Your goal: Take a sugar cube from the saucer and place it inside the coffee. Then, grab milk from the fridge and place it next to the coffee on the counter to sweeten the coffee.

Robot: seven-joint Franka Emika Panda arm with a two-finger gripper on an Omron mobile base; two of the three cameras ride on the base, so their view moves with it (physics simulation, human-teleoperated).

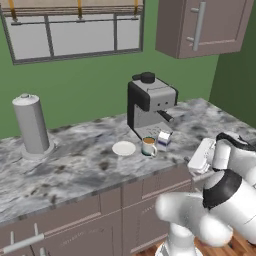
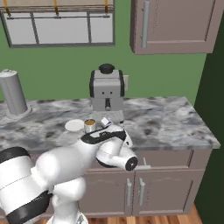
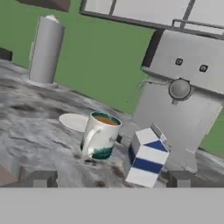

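jaws spread, holding nothing | milk (image 3: 147, 157) beside coffee (image 3: 101, 134) | saucer (image 3: 73, 122) partly hidden behind coffee

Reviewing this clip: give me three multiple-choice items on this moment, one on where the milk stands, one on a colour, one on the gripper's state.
1. Where is the milk?
A. On the counter beside the coffee
B. On a fridge shelf
C. On the saucer

2. What colour is the wall behind the espresso machine?
A. White
B. Green
C. Brown

3. How is the gripper?
A. Shut on the milk
B. Shut on the coffee
C. Open, holding nothing

Answers:
1 A: the carton stands on the marbled top right by the mug.
2 B: green wall shows in both base views.
3 C: in the hand view the fingertips stand wide apart, short of both things.
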